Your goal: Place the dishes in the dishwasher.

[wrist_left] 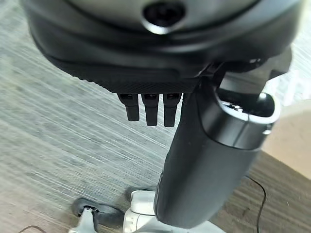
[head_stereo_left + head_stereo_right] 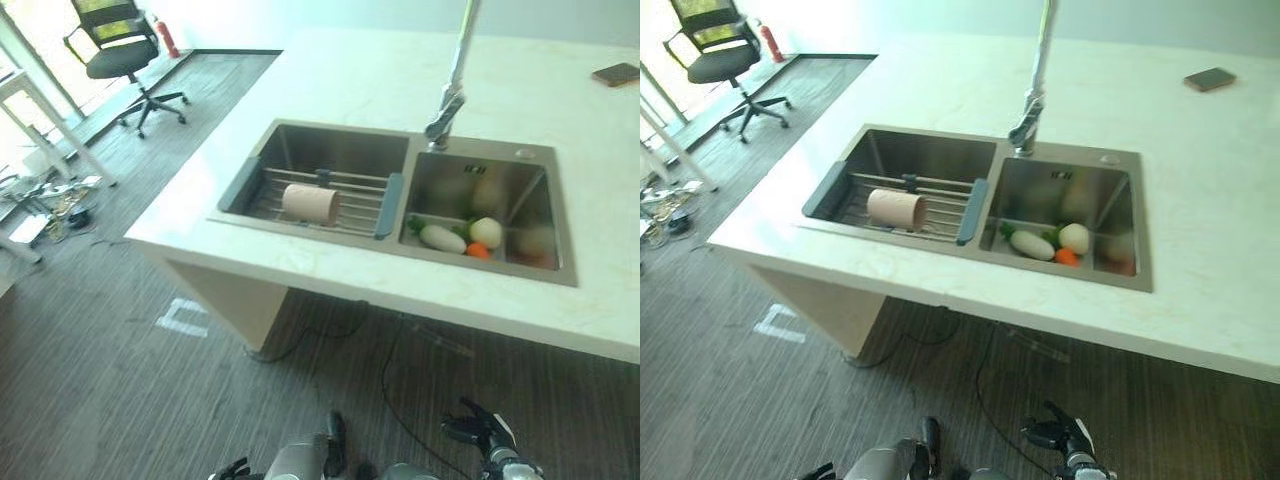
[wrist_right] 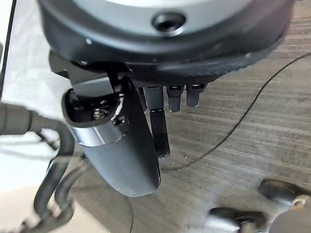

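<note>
A beige cup (image 2: 310, 203) lies on its side on the wire rack (image 2: 352, 190) across the left basin of a steel double sink (image 2: 535, 155). My left hand (image 1: 146, 63) hangs low over the carpet in front of the counter, far from the cup. Its fingers (image 1: 150, 109) are straight and hold nothing. My right hand (image 3: 170, 53) hangs the same way, with straight fingers (image 3: 177, 97) and nothing in it. It also shows at the bottom edge of the left eye view as dark fingers (image 2: 478, 425).
The right basin holds a white radish (image 2: 441, 238), a pale onion (image 2: 485, 231) and a carrot (image 2: 478, 251). A tall faucet (image 2: 452, 85) stands behind the sink. A dark flat object (image 2: 615, 73) lies far right on the pale counter (image 2: 350, 80). An office chair (image 2: 120, 55) stands far left.
</note>
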Available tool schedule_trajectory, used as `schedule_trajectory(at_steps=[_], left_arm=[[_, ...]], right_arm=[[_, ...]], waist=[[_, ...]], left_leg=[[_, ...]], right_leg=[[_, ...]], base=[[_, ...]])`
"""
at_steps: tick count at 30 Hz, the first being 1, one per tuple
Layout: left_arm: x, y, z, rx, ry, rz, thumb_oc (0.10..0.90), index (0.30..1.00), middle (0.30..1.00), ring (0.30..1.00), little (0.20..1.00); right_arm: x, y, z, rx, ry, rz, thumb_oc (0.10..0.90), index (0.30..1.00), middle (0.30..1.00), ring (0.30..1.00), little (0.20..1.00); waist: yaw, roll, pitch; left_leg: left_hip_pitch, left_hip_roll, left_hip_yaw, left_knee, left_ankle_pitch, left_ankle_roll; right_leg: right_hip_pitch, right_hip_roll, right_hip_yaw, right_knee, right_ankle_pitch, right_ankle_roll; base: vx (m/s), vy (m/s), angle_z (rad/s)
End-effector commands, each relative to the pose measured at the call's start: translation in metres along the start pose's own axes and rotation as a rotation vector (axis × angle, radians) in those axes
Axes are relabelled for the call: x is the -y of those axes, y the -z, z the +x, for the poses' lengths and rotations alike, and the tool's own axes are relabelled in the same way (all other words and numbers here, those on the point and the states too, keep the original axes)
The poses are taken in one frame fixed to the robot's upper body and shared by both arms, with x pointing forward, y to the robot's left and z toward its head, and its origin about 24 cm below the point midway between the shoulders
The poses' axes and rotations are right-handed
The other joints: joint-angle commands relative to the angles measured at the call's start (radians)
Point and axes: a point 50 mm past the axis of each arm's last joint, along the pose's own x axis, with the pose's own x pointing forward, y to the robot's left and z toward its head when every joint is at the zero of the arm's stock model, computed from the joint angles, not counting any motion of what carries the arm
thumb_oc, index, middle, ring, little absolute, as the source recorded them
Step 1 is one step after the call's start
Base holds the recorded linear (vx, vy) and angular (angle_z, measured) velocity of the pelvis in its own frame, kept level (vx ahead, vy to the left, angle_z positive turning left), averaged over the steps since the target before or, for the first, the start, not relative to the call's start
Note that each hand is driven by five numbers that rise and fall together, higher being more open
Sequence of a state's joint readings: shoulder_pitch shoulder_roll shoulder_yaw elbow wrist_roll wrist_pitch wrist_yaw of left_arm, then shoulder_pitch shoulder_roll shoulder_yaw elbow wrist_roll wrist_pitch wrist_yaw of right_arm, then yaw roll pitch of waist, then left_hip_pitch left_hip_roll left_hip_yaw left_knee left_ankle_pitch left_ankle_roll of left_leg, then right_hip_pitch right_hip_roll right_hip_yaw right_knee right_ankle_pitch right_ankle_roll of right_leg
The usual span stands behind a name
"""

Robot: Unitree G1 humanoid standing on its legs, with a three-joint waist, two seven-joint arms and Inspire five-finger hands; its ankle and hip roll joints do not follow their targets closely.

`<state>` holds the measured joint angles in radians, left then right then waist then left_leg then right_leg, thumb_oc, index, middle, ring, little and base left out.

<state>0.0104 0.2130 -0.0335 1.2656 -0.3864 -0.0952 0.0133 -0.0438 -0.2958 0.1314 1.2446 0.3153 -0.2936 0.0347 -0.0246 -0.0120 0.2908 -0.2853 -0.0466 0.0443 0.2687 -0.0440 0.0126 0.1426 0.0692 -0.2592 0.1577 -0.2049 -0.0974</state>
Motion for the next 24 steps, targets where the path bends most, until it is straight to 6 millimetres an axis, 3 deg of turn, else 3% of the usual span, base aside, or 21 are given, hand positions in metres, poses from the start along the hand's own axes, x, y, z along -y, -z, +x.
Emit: schedule_trajectory(at_steps=[1, 6, 7, 8, 11, 13, 16, 17, 19, 20, 24], left_arm=[[0.014, -0.011, 0.001, 0.054, 0.011, -0.021, 0.800, 0.900, 0.900, 0.900, 0.900], [0.017, -0.011, 0.002, 0.051, 0.025, -0.002, 0.800, 0.900, 0.900, 0.900, 0.900], [0.018, -0.011, 0.002, 0.049, 0.026, 0.012, 0.800, 0.900, 0.900, 0.900, 0.900], [0.018, -0.013, 0.002, 0.053, 0.023, 0.021, 0.800, 0.900, 0.900, 0.900, 0.900], [0.013, -0.021, 0.003, 0.080, 0.001, 0.016, 0.800, 0.900, 0.900, 0.900, 0.900], [0.010, -0.020, 0.003, 0.074, -0.009, -0.001, 0.800, 0.900, 0.900, 0.900, 0.900], [-0.003, -0.012, 0.002, 0.060, -0.039, -0.015, 0.800, 0.900, 0.900, 0.900, 0.900], [-0.005, -0.010, 0.001, 0.056, -0.048, -0.029, 0.800, 0.900, 0.900, 0.900, 0.900], [-0.009, -0.008, 0.001, 0.049, -0.070, -0.048, 0.800, 0.900, 0.900, 0.900, 0.900], [-0.010, -0.006, 0.001, 0.037, -0.080, -0.072, 0.800, 0.900, 0.900, 0.900, 0.900], [-0.006, 0.001, 0.000, 0.023, -0.062, -0.086, 0.800, 0.900, 0.900, 0.900, 0.900]], right_arm=[[0.026, 0.002, -0.005, 0.000, 0.069, -0.014, 0.800, 0.900, 0.900, 0.900, 0.900], [0.035, 0.004, -0.007, -0.008, 0.130, 0.032, 0.800, 0.900, 0.900, 0.900, 0.900], [0.040, 0.002, -0.006, -0.007, 0.154, 0.056, 0.800, 0.900, 0.900, 0.900, 0.900], [0.042, 0.002, -0.007, -0.010, 0.169, 0.090, 0.800, 0.900, 0.900, 0.900, 0.900], [0.047, 0.007, -0.010, -0.001, 0.190, 0.194, 0.800, 0.900, 0.900, 0.900, 0.900], [0.046, 0.009, -0.010, -0.002, 0.192, 0.205, 0.800, 0.900, 0.900, 0.900, 0.900], [0.040, 0.013, -0.011, -0.002, 0.177, 0.225, 0.800, 0.900, 0.900, 0.900, 0.900], [0.038, 0.012, -0.010, 0.003, 0.167, 0.208, 0.800, 0.900, 0.900, 0.900, 0.900], [0.031, 0.009, -0.007, 0.004, 0.150, 0.195, 0.800, 0.900, 0.900, 0.900, 0.900], [0.030, 0.009, -0.007, -0.001, 0.153, 0.200, 0.800, 0.900, 0.900, 0.900, 0.900], [0.032, 0.009, -0.006, -0.021, 0.158, 0.182, 0.800, 0.900, 0.900, 0.900, 0.900]], waist=[[0.008, 0.054, 0.018], [0.005, 0.064, 0.015], [0.000, 0.071, 0.013], [-0.006, 0.075, 0.012], [-0.017, 0.089, 0.007], [-0.016, 0.090, 0.004], [-0.006, 0.091, -0.012], [0.000, 0.090, -0.012], [0.003, 0.086, -0.024], [0.015, 0.070, -0.030], [0.029, 0.058, -0.054]], left_leg=[[0.121, 0.124, -0.035, 0.031, -0.086, -0.063], [0.123, 0.146, -0.106, 0.031, -0.068, -0.073], [0.148, 0.131, -0.110, 0.031, -0.118, -0.066], [0.157, 0.129, -0.102, 0.031, -0.129, -0.065], [0.191, 0.078, -0.087, 0.031, -0.182, -0.019], [0.197, 0.068, -0.082, 0.031, -0.193, -0.004], [0.216, 0.055, -0.014, 0.031, -0.230, 0.043], [0.224, 0.053, 0.002, 0.031, -0.236, 0.048], [0.227, 0.037, 0.004, 0.031, -0.253, 0.056], [0.233, 0.026, 0.009, 0.031, -0.255, 0.054], [0.219, 0.026, 0.014, 0.031, -0.255, 0.044]], right_leg=[[-0.125, -0.102, 0.063, 0.142, -0.074, 0.103], [-0.117, -0.119, 0.090, 0.142, -0.077, 0.102], [-0.118, -0.138, 0.092, 0.142, -0.069, 0.115], [-0.120, -0.150, 0.091, 0.142, -0.061, 0.121], [-0.143, -0.198, 0.096, 0.153, -0.032, 0.164], [-0.145, -0.204, 0.092, 0.162, -0.026, 0.168], [-0.181, -0.231, 0.038, 0.265, 0.016, 0.187], [-0.183, -0.231, 0.023, 0.276, 0.015, 0.189], [-0.202, -0.191, 0.030, 0.178, 0.038, 0.195], [-0.208, -0.190, 0.055, 0.142, 0.010, 0.193], [-0.221, -0.191, 0.060, 0.142, -0.008, 0.193]], base=[[0.13, 0.233, -0.04], [0.11, 0.359, -0.15], [0.10, 0.603, 0.13], [0.10, 0.717, 0.07], [0.06, 0.628, 0.04], [0.05, 0.333, -0.09], [0.04, 0.321, -0.44], [0.01, 0.141, -0.85], [0.04, 0.000, -0.75], [0.06, -0.121, -0.19], [0.08, -0.096, -0.07]])
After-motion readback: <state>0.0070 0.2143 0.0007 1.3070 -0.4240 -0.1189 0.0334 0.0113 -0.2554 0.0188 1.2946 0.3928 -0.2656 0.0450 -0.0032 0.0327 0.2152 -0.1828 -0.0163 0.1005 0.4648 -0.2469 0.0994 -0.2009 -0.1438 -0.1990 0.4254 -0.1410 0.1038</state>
